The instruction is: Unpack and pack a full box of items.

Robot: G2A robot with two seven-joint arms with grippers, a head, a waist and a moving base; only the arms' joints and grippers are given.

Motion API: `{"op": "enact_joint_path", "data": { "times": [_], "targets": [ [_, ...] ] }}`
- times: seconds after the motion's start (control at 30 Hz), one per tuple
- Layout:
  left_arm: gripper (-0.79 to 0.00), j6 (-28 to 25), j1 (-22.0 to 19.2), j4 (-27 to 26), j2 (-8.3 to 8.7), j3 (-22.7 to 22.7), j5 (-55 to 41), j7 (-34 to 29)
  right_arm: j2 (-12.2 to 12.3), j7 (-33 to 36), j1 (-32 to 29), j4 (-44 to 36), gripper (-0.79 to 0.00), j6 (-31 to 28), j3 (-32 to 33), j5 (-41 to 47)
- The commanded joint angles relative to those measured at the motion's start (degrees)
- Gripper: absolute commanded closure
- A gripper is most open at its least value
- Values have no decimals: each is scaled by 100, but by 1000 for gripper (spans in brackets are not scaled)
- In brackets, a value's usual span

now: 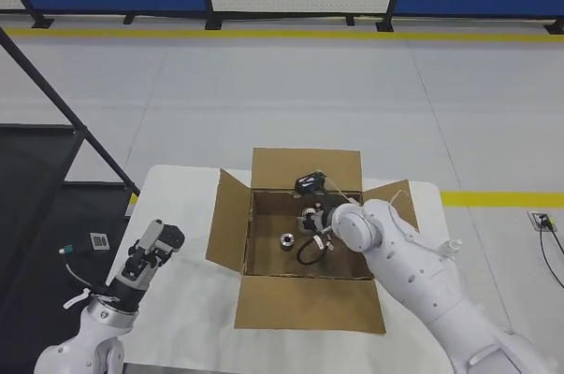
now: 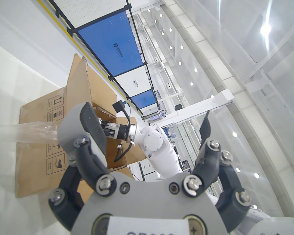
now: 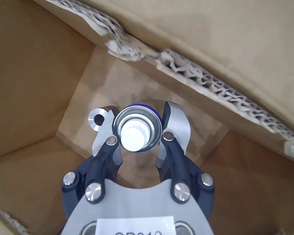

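While left pincer (image 2: 147,119) hangs open, right pincer (image 3: 139,119) clasps can (image 3: 136,129) inside box (image 1: 308,305)

White table (image 1: 183,187) centre. Black metal frame (image 1: 38,79) left, dark platform (image 1: 20,234) below it. Yellow floor line (image 1: 263,33) far; yellow stripe (image 1: 511,198) right. Floor socket (image 1: 542,221) right, black cable (image 1: 557,271) attached.

left claw (image 2: 147,118) spread wide, right claw (image 3: 139,113) clamped on can (image 3: 133,135)

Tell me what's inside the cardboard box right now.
An upright spray can with the right gripper around it, and a silver metal cylinder beside it. The box floor under the gripper is hidden, so more may lie there.
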Motion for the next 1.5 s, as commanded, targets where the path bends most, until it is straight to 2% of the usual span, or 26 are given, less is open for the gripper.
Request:
{"op": "enact_joint_path", "data": {
  "times": [0.0,0.1,0.2,0.33,0.43,0.53,0.7,0.9,1.07,1.47],
  "targets": [
    [-785,0,0,0,0,0,0,0,147,46,-277,-681,0,49,317,-126],
    [-785,0,0,0,0,0,0,0,429,179,-965,-2028,0,202,984,-497],
    [-785,0,0,0,0,0,0,0,686,291,-1900,-3575,0,424,1772,-958],
    [-785,0,0,0,0,0,0,0,914,243,-3202,-5340,0,818,2843,-1536],
    [-785,0,0,0,0,0,0,0,1004,-15,-4146,-6256,0,1142,3712,-1665],
    [-785,0,0,0,0,0,0,0,1042,-242,-4965,-6709,0,1450,4529,-1558],
    [-785,0,0,0,0,0,0,0,1051,-390,-5981,-6956,0,1577,5518,-1104],
    [-785,0,0,0,0,0,0,0,1079,77,-6673,-6836,0,1213,6055,-801],
    [-785,0,0,0,0,0,0,0,1098,427,-6571,-6253,0,1253,5982,-803],
    [-785,0,0,0,0,0,0,0,1121,515,-5896,-4789,0,1536,5653,-1050]
  ]
}}
